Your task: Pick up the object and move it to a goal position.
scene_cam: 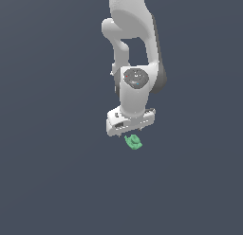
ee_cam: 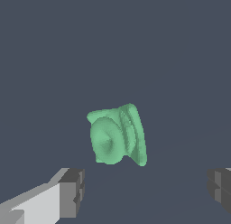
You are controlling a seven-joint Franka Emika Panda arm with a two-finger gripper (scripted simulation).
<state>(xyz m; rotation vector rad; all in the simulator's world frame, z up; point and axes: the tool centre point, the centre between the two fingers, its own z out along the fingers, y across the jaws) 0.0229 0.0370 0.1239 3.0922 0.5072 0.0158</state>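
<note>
While the fingers [ee_cam: 72, 191] stand apart, the object [ee_cam: 117, 135] lies beyond their tips, untouched.

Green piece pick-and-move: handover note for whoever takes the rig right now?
Claw: open, empty, fingers wide apart, hovering over the green piece.
Green piece: in the wrist view it sits between the two fingertips' lines but beyond them, not touched. In the exterior view it shows just under the claw.
Done: claw lined up over the piece.
Left: descend, close on the piece, lift, carry to goal. No goal marker is visible in either view.
</note>
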